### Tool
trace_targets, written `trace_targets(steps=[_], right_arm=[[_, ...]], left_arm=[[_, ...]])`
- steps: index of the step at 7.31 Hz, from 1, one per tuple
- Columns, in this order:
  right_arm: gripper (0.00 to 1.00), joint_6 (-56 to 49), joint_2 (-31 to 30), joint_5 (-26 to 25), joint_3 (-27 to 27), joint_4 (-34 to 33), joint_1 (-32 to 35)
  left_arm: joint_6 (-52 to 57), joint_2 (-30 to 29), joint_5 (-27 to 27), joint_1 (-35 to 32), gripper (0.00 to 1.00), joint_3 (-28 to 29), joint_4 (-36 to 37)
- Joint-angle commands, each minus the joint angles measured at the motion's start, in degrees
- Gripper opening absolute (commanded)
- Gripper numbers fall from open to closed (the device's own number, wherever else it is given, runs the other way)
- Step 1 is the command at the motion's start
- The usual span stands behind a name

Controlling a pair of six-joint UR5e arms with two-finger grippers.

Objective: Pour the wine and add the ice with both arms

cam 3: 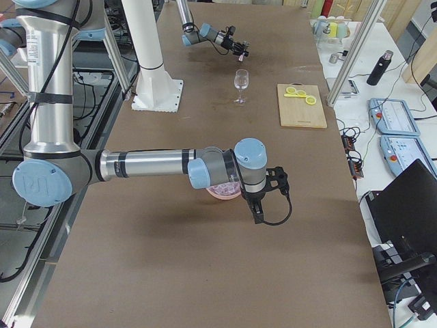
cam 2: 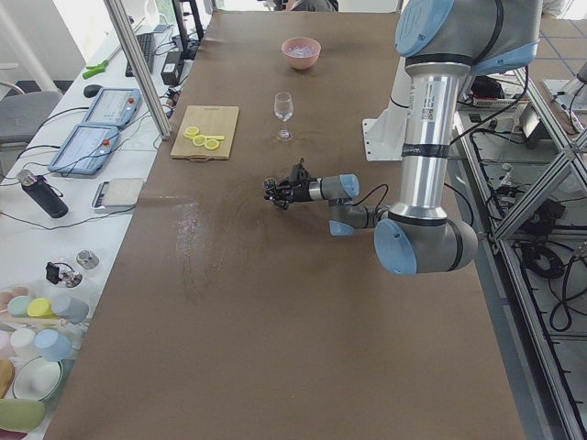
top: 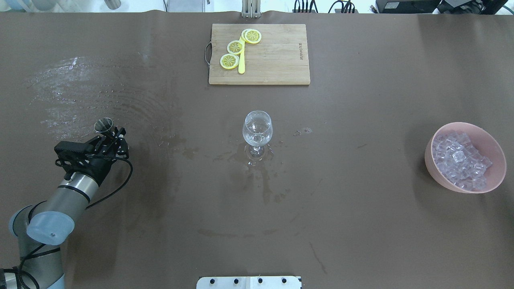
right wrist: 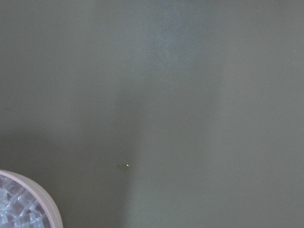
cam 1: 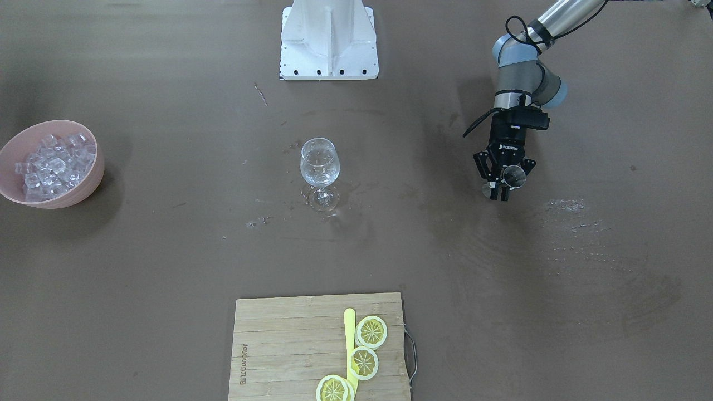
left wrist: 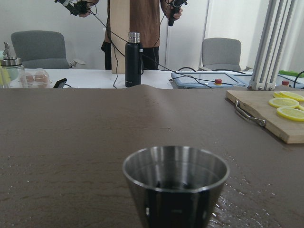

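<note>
Steel cup (left wrist: pixel 175 185), seemingly empty, sits pinched between the fingers (cam 1: pixel 504 192) of my left gripper (cam 1: pixel 504 181), well apart from the wine glass (top: pixel 257 128), so I judge ice (top: pixel 461 160) comes next: my right gripper (cam 3: pixel 258 210), whose finger state I cannot tell, must reach into the pink bowl (top: pixel 435 168).

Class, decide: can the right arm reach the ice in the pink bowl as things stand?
Probably yes: the right gripper hangs beside the pink bowl, whose ice lies uncovered.

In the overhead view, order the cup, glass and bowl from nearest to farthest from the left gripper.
1. Cup: held in the left gripper, at the table's left.
2. Glass: at the centre.
3. Bowl: far right, holding ice.
</note>
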Motion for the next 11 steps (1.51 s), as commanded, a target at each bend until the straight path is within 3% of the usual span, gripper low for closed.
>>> trace_targets(steps=[1,2,4,6,9,11], right_arm=[[1.0,0.0,0.0,0.0,0.0,0.0,-0.1],[1.0,0.0,0.0,0.0,0.0,0.0,0.0],[1.0,0.0,0.0,0.0,-0.1,0.0,0.0],[1.0,0.0,-0.1,0.1,-0.1,0.0,0.0],[1.0,0.0,-0.2,0.1,-0.3,0.0,0.0],[1.0,0.0,-0.2,0.0,-0.4,0.0,0.0]], left_arm=[[9.1,-0.2,-0.5,0.1,0.0,-4.1,-0.2],[13.6,-1.0,-0.6,0.3,0.0,-5.8,-0.1],[17.1,-6.9,-7.2,0.2,0.0,-5.6,-0.5],[25.6,-10.4,-9.6,0.5,0.0,-5.6,-0.4],[31.3,-14.2,-21.3,0.2,0.0,-5.9,-0.5],[33.4,-14.3,-33.1,-3.0,0.0,-7.9,0.4]])
